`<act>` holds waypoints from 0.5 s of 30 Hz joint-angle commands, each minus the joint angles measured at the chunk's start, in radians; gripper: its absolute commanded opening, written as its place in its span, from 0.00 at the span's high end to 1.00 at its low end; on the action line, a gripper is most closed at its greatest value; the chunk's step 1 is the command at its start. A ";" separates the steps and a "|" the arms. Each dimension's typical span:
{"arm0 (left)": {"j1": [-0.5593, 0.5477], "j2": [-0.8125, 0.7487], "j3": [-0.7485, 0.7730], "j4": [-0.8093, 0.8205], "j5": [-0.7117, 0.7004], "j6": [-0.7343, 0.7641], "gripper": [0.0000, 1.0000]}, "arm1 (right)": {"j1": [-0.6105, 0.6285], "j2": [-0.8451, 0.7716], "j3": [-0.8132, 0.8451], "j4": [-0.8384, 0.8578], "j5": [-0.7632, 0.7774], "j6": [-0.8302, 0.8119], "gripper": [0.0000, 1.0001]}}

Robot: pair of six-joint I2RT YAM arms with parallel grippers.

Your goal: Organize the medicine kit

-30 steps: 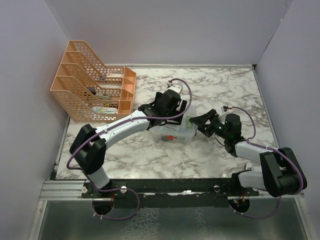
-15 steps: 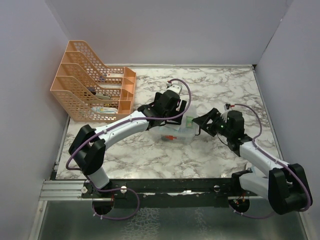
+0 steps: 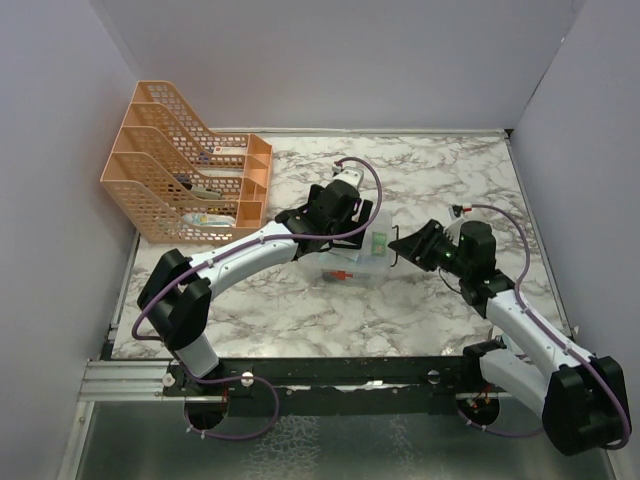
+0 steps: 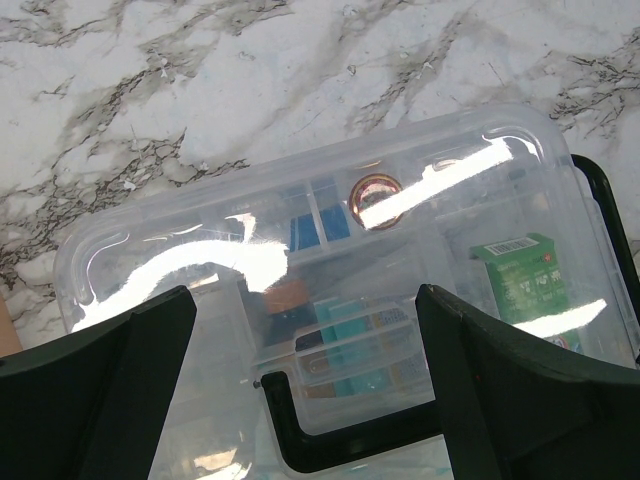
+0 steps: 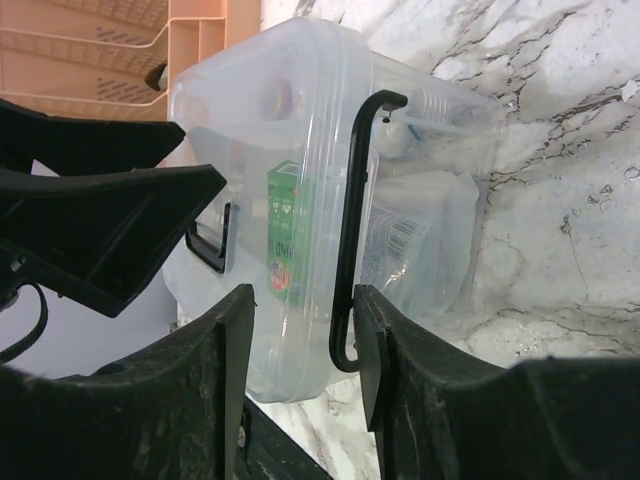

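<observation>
Pale walls box in a marble table (image 3: 440, 170), the medicine kit (image 3: 365, 262) lying near its middle between the two arms. Left fingers (image 4: 100, 380) hang spread wide over the kit's clear lid (image 4: 330, 190), gripping nothing. Right fingers (image 5: 150, 400) stand part-way apart either side of the black handle (image 5: 347, 230) at the kit's right end, not pinching it. Best, I judge, to centre that bar between them before squeezing, then pull gently so the light box does not skid; the left could steady the lid. Whether the bar touches one finger is unclear. Glare blurs the contents beyond a green carton (image 5: 285, 235), and the left arm (image 3: 250, 250) covers much of the kit from above.
</observation>
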 commanded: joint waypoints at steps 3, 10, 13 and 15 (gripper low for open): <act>-0.002 0.080 -0.062 -0.206 0.065 -0.056 0.04 | 0.005 0.009 0.041 -0.063 -0.021 -0.051 0.52; -0.001 0.082 -0.062 -0.206 0.070 -0.056 0.04 | 0.005 0.037 0.077 -0.122 0.008 -0.078 0.55; -0.002 0.086 -0.063 -0.206 0.071 -0.058 0.04 | 0.005 0.036 0.102 -0.161 0.033 -0.095 0.57; -0.002 0.087 -0.064 -0.207 0.070 -0.060 0.04 | 0.005 0.035 0.118 -0.180 0.044 -0.108 0.57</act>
